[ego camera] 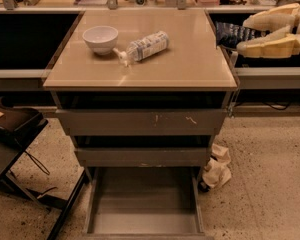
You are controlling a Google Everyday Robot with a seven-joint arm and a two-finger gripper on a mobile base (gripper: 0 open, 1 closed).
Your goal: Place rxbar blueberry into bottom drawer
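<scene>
My gripper point(242, 34) is at the upper right, just past the right edge of the cabinet top point(190, 64). Its pale yellow fingers point(270, 45) are shut on the rxbar blueberry point(231, 34), a dark navy-blue wrapper that sticks out to the left, held in the air well above the top. The bottom drawer point(145, 219) is pulled out at floor level, a wide shallow grey tray with a bare floor, well below and to the left of my gripper.
A white bowl point(100, 38) and a pump bottle lying on its side point(143, 46) sit on the cabinet top. The top and middle drawers are shut. A crumpled paper bag point(216, 167) lies right of the cabinet. A dark chair point(12, 134) stands at left.
</scene>
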